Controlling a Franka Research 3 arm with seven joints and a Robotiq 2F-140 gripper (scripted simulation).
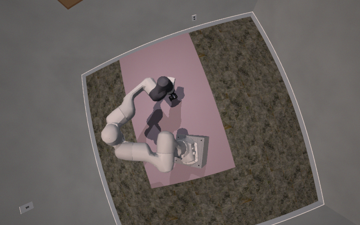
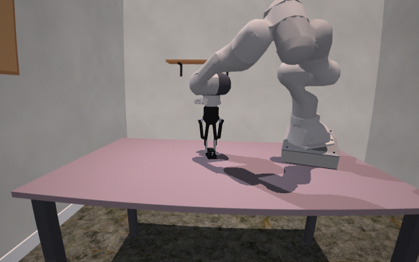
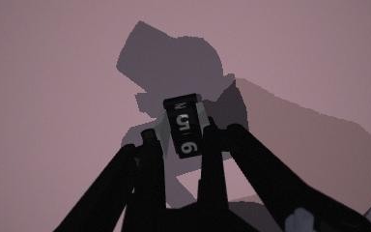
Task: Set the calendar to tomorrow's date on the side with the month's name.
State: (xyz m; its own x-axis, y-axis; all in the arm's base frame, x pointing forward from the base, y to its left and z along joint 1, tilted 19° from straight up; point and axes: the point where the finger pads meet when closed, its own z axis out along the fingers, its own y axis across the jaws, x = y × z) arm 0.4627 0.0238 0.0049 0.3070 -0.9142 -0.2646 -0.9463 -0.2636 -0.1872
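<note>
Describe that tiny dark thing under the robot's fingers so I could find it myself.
Start at the pink table, then follow the white arm down to its black fingers. Between them sits a small black calendar, the only loose object visible, with a white 7 on its front.

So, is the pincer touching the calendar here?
Cannot tell. The wrist view shows the pincer flanking the calendar, close on both sides, but neither a gap nor contact shows plainly. In the exterior view it is too small to judge.

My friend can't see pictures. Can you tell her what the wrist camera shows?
The gripper is closing its two black fingers around a small black calendar on the pink table, with 5 and 6 showing on its cubes.
</note>
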